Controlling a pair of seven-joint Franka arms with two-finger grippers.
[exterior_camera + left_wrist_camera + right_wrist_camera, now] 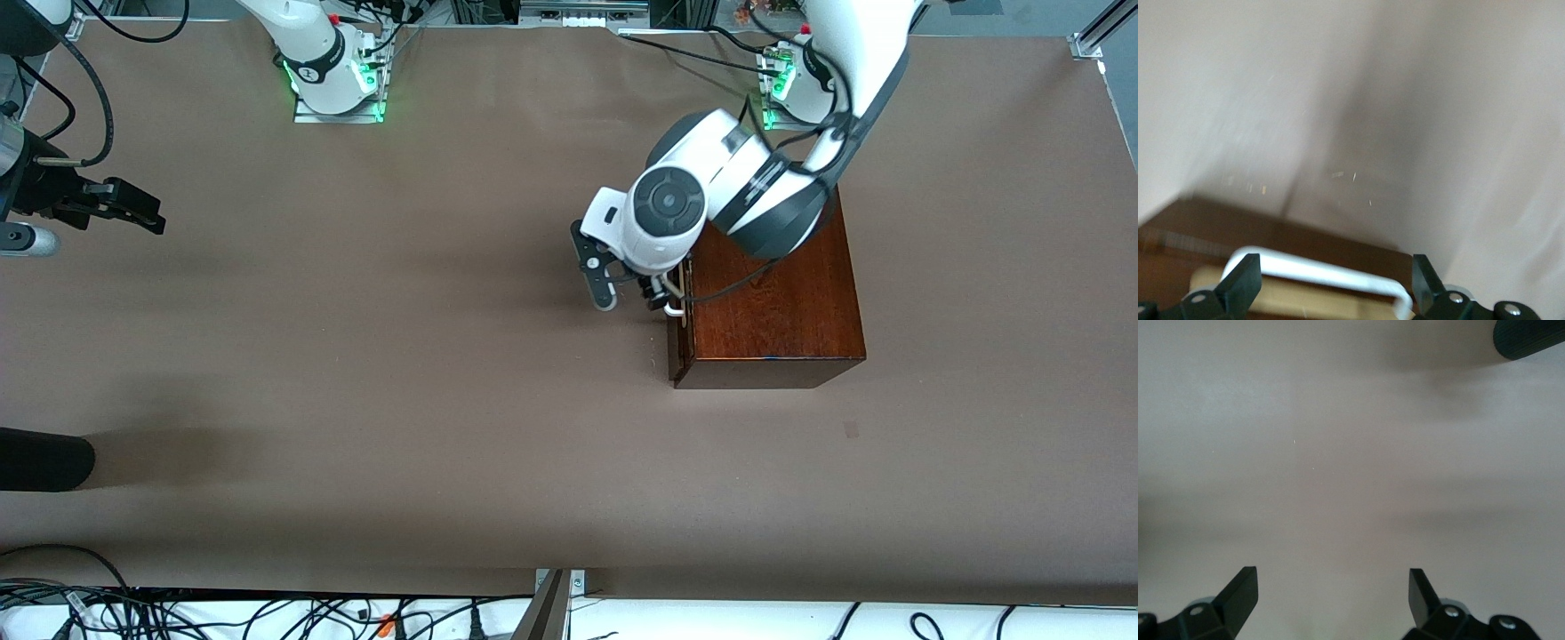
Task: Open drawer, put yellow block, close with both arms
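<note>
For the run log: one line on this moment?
left gripper: open, fingers astride drawer handle | drawer: barely open | right gripper: open, waiting over table | yellow block: unseen

I can read no text, label, brand, number or sign anywhere here. My glossy dark mahogany wooden box carries no lettering on its top or on the side that faces the front camera, and the plain brown table covering bears none either. The white shells of my arms show no readable marking, and both of my wrist views show nothing written.
</note>
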